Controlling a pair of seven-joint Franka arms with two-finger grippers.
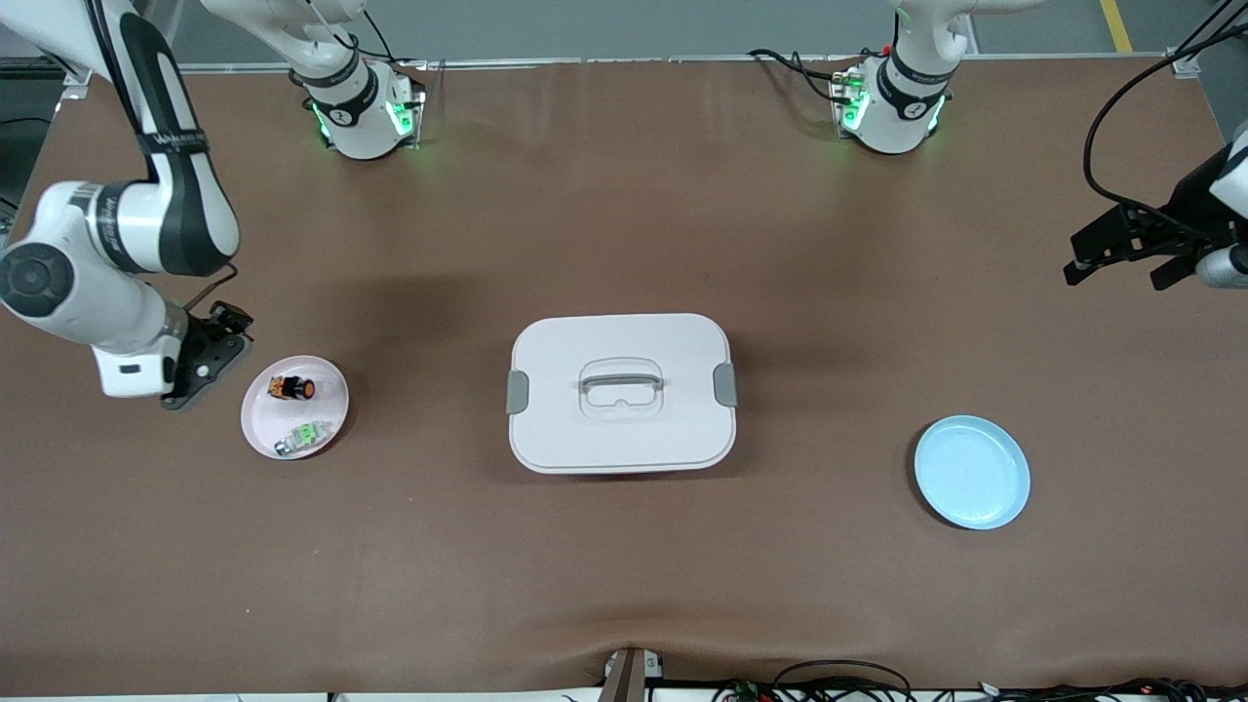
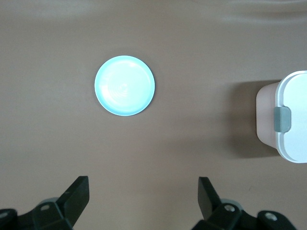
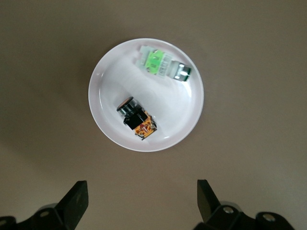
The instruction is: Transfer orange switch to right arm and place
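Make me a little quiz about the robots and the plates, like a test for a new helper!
1. True or false: the orange switch lies on the pink plate.
2. What sits between the two plates? A) white lidded box B) a cup C) a book
3. Fill in: the blue plate holds ____.

Key: 1 true. 2 A. 3 nothing. Both the right gripper and left gripper have open fingers.

A matt brown, faintly rippled table covering (image 1: 624, 585) carries a glossy round pink plastic plate (image 3: 108, 81), a glossy pale-blue round plate (image 2: 124, 86) and a smooth white plastic lidded box (image 1: 621, 429) with matt grey clips; matt black gripper fingers (image 3: 76, 201) show nearby.
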